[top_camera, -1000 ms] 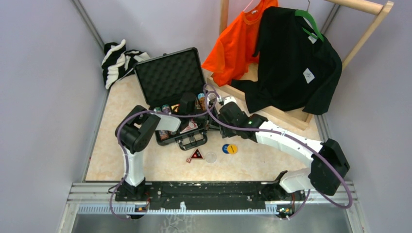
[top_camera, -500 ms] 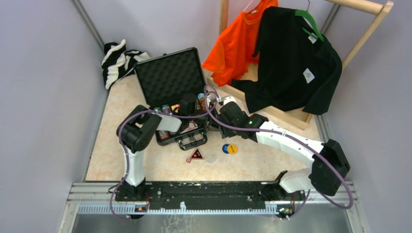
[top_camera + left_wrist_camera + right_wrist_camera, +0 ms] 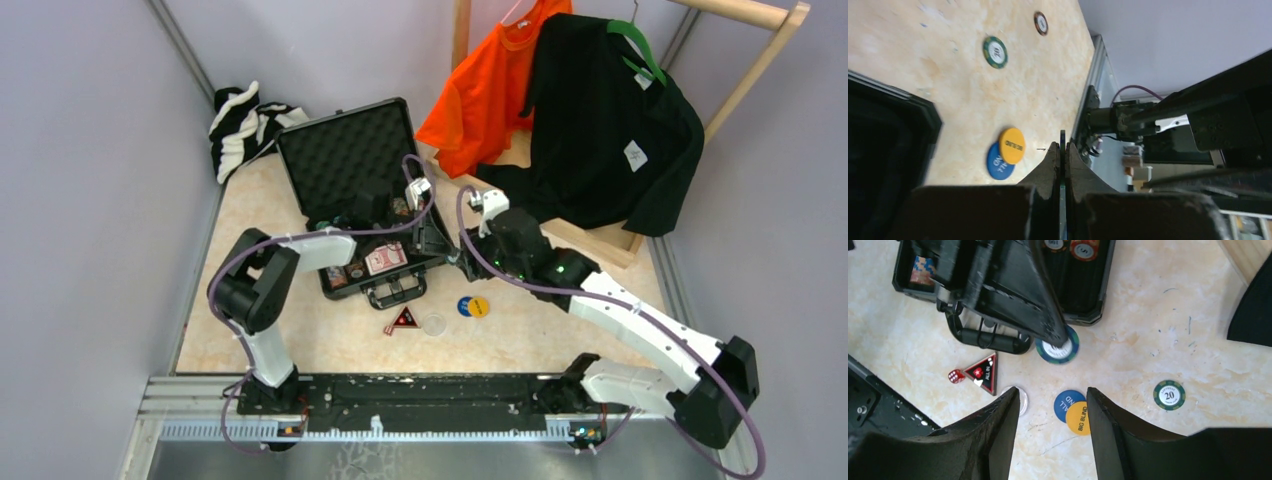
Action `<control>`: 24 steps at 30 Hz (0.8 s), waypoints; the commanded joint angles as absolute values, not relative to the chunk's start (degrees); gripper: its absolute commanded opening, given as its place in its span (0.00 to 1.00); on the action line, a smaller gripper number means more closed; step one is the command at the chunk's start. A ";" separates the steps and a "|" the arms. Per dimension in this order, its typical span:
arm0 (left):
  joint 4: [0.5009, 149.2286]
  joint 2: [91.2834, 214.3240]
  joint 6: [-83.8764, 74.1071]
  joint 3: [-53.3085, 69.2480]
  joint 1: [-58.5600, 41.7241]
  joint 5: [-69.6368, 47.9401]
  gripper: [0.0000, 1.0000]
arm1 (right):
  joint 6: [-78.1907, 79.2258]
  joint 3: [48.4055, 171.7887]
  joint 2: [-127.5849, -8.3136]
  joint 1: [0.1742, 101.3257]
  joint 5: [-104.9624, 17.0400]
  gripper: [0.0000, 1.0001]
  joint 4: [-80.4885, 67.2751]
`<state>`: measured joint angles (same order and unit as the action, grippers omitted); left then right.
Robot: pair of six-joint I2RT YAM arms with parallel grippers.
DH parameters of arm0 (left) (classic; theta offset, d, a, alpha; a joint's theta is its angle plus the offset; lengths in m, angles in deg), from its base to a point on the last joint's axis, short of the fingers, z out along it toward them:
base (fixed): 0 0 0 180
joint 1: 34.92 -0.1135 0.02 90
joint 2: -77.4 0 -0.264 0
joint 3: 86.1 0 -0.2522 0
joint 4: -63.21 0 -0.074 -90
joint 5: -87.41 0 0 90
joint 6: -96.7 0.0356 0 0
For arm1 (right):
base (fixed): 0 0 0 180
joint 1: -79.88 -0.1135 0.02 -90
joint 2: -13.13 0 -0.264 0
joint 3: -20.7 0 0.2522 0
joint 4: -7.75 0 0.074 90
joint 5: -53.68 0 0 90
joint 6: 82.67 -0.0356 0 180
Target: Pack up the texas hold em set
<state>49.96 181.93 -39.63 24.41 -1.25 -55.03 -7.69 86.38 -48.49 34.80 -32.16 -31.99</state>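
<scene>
The black briefcase [image 3: 350, 160] lies open, with chips and the red card deck [image 3: 385, 258] in its base. My left gripper [image 3: 432, 240] is at the case's right front corner, shut on a green poker chip [image 3: 1058, 347]; the chip shows edge-on between the fingers in the left wrist view [image 3: 1062, 145]. My right gripper [image 3: 1053, 390] is open and empty above the blue disc [image 3: 1065, 402] and yellow disc [image 3: 1079, 418]. The clear disc [image 3: 1021, 400], the black-red triangle [image 3: 984, 372] and a red die [image 3: 954, 376] lie on the table near the case handle [image 3: 990, 337].
A loose green "20" chip [image 3: 1169, 394] lies right of the discs, and another chip [image 3: 1040, 23] lies beyond it. A striped cloth [image 3: 245, 125] sits at the back left. An orange shirt [image 3: 485, 90] and a black shirt [image 3: 600, 130] hang on a wooden rack [image 3: 580, 235] at the back right.
My left gripper has moved only a little, near the case's right front corner. My right arm has risen a little.
</scene>
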 commanded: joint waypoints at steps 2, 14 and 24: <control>55.78 178.61 -23.18 23.56 -7.30 -54.11 0.00 | -7.74 82.43 -43.59 37.71 -33.65 0.52 -22.59; 70.89 177.15 15.22 17.74 -15.41 -47.25 0.00 | -8.04 77.98 -49.57 37.93 -35.54 0.52 -17.35; 67.46 175.59 22.77 22.12 -13.30 -43.35 0.03 | -7.54 78.61 -54.18 38.12 -35.44 0.52 -15.76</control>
